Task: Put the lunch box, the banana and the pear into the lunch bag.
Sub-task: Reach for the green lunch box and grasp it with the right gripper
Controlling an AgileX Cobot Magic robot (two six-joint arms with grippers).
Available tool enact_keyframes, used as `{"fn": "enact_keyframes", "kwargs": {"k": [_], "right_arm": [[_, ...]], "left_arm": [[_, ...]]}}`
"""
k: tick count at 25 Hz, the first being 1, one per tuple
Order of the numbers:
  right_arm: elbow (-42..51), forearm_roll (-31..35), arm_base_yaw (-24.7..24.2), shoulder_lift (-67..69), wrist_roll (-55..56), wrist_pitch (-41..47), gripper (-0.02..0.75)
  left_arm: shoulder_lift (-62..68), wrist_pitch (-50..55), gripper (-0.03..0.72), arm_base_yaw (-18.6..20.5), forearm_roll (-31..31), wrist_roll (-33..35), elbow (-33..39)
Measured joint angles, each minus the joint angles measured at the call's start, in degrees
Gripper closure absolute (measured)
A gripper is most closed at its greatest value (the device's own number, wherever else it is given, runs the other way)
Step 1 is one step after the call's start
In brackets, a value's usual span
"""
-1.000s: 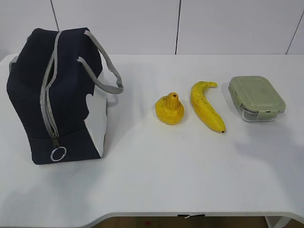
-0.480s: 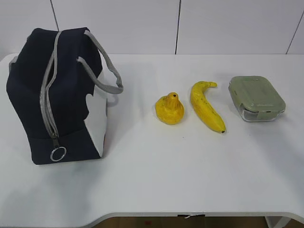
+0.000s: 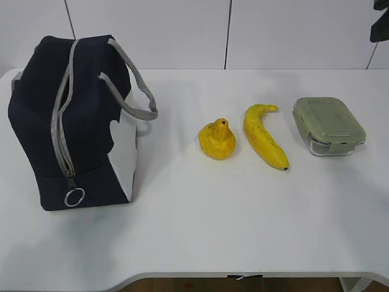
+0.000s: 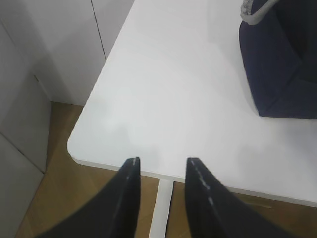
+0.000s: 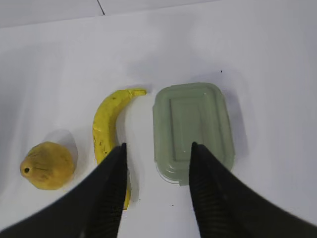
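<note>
Lunch bag point(image 3: 73, 121): upright at the left of the counter point(image 3: 200, 231), unzipped. Pear point(image 3: 217, 139), banana point(image 3: 263, 136), lunch box point(image 3: 327, 125): in a row to its right, apart from each other. Right gripper point(image 5: 157, 153): released, empty, above the gap between banana and lunch box. Left gripper point(image 4: 161, 166): released, empty, at the counter's front edge, bag to its right.

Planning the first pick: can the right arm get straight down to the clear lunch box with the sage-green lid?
Probably yes. The right gripper hangs open above the clear, sage-green-lidded lunch box, nothing lies on it, and the long yellow banana sits apart beside it.
</note>
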Motion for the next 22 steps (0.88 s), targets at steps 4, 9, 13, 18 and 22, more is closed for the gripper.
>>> {"fn": "enact_keyframes", "kwargs": {"k": [4,9,13,18,22], "right_arm": [[-7.83,1.33,0.00,6.61,-2.18,6.88,0.394],[-17.88,10.39,-2.45,14.27,-10.26,15.50,0.394],[-23.94,21.96,-6.88,20.65,-19.66,22.17,0.394],[-28.47,35.59,-13.75,27.59,-31.06,30.60,0.394],[-30.57,45.68,-19.47,33.64,-38.97,32.01,0.394]], "left_arm": [[0.00,0.00,0.452,0.00,0.00,0.00,0.00],[0.00,0.00,0.452,0.00,0.00,0.00,0.00],[0.00,0.00,0.452,0.00,0.00,0.00,0.00],[0.00,0.00,0.452,0.00,0.00,0.00,0.00],[0.00,0.00,0.452,0.00,0.00,0.00,0.00]]}}
